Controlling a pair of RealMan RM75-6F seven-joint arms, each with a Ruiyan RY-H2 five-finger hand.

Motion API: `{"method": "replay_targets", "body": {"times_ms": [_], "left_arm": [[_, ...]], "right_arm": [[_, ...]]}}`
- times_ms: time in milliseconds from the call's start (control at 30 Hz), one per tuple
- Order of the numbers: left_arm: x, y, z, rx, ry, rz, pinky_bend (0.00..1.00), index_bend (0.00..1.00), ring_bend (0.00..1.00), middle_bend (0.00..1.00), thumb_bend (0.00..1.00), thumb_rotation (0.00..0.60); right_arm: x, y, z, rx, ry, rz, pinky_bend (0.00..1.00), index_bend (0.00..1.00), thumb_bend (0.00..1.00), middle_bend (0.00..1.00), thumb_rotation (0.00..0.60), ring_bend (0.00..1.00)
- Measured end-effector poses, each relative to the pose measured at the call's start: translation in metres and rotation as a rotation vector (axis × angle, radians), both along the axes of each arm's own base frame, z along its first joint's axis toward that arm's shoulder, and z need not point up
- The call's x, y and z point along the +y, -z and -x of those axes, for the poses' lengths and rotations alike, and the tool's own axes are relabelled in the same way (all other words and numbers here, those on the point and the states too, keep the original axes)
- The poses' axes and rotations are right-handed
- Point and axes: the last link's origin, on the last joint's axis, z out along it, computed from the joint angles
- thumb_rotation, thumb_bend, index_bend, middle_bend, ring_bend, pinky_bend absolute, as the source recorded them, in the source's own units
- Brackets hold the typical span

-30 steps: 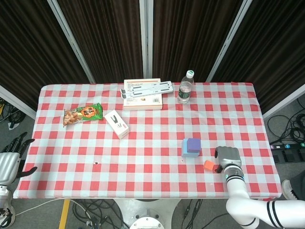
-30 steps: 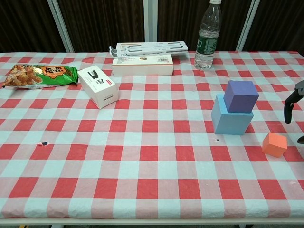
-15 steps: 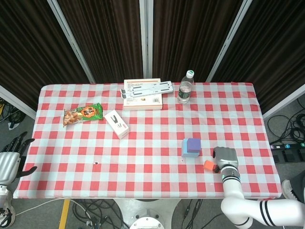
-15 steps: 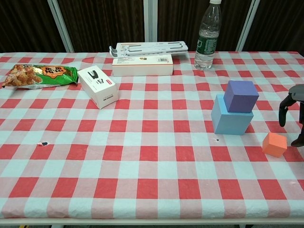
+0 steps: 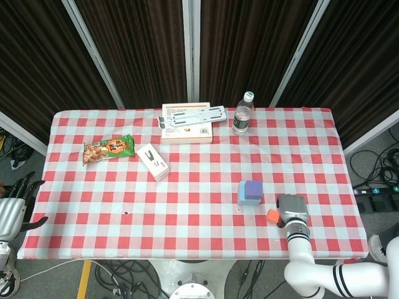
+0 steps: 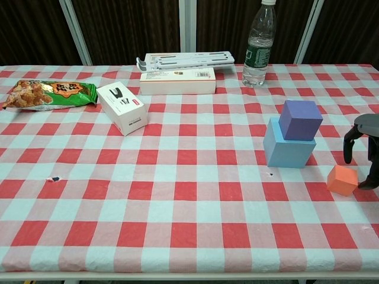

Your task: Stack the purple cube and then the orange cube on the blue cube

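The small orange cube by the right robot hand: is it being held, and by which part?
Not yet held. The right robot hand has its fingers spread beside the small orange cube, which sits on the checked tablecloth.

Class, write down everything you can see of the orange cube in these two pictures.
The orange cube is small, plain and matte, the smallest of the three cubes. It sits flat on the checked tablecloth, near the front right, turned slightly askew. It stands apart from the blue cube. The right hand hovers beside it, fingers pointing down; contact cannot be told.
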Motion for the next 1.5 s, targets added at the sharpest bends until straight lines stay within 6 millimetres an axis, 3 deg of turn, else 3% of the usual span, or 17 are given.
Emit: {"method": "replay_targets", "body": {"times_ms": [600,900,1267,1500], "left_arm": [[-0.001,0.000,0.004,0.015,0.004,0.011,0.27,0.25,0.13,0.14,0.05,0.600],[-0.001,0.000,0.005,0.015,0.002,0.011,0.27,0.25,0.13,0.14,0.05,0.600],[-0.001,0.000,0.006,0.009,0.000,0.010,0.27,0.25,0.13,0.14,0.05,0.600],[-0.001,-0.001,0.007,0.006,-0.006,0.014,0.27,0.25,0.13,0.14,0.05,0.600]], "right_arm": [[-0.003,0.015,-0.003,-0.003,-0.005,-0.001,1.00,0.42,0.09,1.00,0.600,1.00],[-0.004,0.018,-0.004,0.004,-0.006,0.003,1.00,0.49,0.11,1.00,0.600,1.00],[-0.005,0.015,-0.003,0.001,-0.007,0.014,1.00,0.54,0.12,1.00,0.600,1.00],[-0.005,0.001,-0.009,-0.011,-0.021,0.022,1.00,0.54,0.12,1.00,0.600,1.00]]}}
